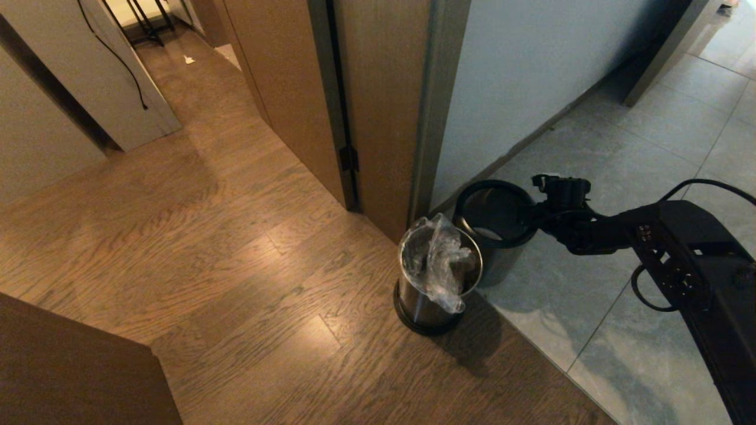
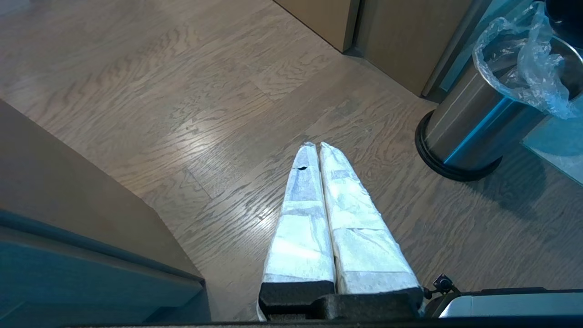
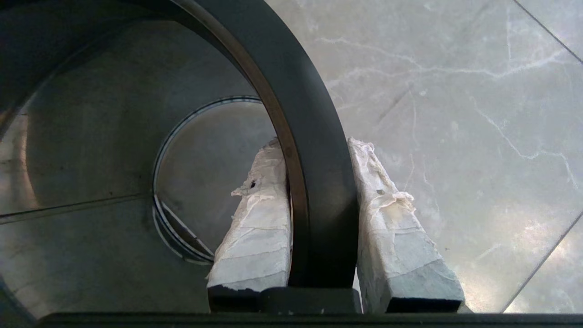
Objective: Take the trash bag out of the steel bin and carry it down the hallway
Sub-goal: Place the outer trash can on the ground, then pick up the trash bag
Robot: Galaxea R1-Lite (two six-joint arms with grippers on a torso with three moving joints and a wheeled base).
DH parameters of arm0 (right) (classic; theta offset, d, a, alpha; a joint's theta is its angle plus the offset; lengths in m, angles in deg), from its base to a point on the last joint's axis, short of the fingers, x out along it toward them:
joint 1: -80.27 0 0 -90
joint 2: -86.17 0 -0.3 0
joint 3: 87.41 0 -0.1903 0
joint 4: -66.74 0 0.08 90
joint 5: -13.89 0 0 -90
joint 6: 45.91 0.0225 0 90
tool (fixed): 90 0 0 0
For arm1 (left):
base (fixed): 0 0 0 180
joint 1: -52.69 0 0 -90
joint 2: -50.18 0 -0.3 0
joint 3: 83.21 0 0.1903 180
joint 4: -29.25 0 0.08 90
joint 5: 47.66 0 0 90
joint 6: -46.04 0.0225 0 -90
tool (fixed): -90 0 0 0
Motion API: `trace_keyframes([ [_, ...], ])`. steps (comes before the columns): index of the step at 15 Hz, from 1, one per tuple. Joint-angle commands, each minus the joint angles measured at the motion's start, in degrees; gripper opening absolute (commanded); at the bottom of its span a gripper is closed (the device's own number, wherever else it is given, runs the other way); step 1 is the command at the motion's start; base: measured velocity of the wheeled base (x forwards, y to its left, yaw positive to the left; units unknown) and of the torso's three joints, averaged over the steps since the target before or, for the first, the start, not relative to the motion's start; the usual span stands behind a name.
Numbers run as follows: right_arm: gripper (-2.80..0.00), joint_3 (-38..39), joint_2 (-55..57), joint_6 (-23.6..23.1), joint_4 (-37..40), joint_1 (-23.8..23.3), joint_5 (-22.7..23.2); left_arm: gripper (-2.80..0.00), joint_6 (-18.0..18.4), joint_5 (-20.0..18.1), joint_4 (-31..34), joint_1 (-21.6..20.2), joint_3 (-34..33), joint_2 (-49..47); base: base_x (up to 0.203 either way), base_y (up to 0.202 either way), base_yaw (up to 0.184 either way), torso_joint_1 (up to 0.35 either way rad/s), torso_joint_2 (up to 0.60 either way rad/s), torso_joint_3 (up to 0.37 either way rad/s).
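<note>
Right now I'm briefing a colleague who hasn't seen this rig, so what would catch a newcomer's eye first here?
First, the steel bin standing where the wood floor meets the grey tiles, with the clear trash bag crumpled in its mouth and spilling over the rim. Next, just beyond it over the tiles, the right gripper opening around the black rim of the bin's outer shell, one finger inside and one outside. The left gripper hangs shut over the wood floor.

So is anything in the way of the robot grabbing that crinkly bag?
Nothing covers the trash bag; it sits open on top of the steel bin. But the right pincer is busy, opening around the black rim of the bin's outer shell over the tiles beside it. The left pincer hangs shut over the wood floor.
</note>
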Motion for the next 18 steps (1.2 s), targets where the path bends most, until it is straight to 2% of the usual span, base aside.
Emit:
trace_keyframes([
  [1, -2.80, 0.0, 1.9, -0.1, -0.7, 0.1, 0.1, -2.80, 0.0, 0.0, 0.0, 0.0, 0.0, 0.0, 0.000, 0.000, 0.000, 0.000, 0.00, 0.000],
  [2, 0.00, 0.0, 2.1, -0.1, -0.8, 0.1, 0.1, -2.80, 0.0, 0.0, 0.0, 0.0, 0.0, 0.0, 0.000, 0.000, 0.000, 0.000, 0.00, 0.000],
  [9, 0.00, -0.1, 0.8, -0.3, -3.1, -0.1, 0.1, -2.80, 0.0, 0.0, 0.0, 0.0, 0.0, 0.0, 0.000, 0.000, 0.000, 0.000, 0.00, 0.000],
  [14, 0.00, 0.5, -4.1, -0.8, -3.1, -2.2, -0.1, -2.80, 0.0, 0.0, 0.0, 0.0, 0.0, 0.0, 0.000, 0.000, 0.000, 0.000, 0.00, 0.000],
  [18, 0.00, 5.6, -8.8, -0.3, -2.8, -2.8, -0.1, -2.80, 0.0, 0.0, 0.0, 0.0, 0.0, 0.0, 0.000, 0.000, 0.000, 0.000, 0.00, 0.000],
])
